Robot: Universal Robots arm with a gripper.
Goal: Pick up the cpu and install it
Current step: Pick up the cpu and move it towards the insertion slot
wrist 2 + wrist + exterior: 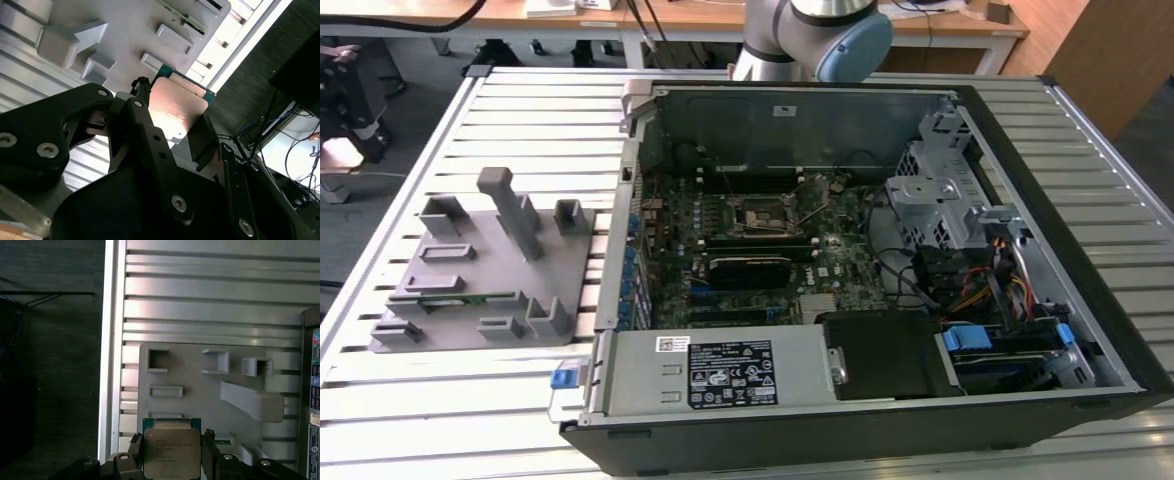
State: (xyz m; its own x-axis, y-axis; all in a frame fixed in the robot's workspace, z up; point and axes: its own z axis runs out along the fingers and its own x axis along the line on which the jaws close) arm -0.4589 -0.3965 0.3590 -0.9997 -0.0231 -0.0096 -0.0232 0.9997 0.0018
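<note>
gripper [172,452] pinches the cpu [171,446] by its edges, grey fixture block [200,387] just beyond it; exterior view adds the open computer case [787,130].

open computer case [787,130] | grey holder tray [494,275] (beside it) | slatted table [440,410]

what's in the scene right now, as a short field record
cpu: metal top showing, gripped at two opposite edges
gripper: shut on the cpu, in both wrist views
grey fixture: on slatted table, beyond the cpu
computer case: open, motherboard exposed
socket: mid-motherboard, inside the case
</note>
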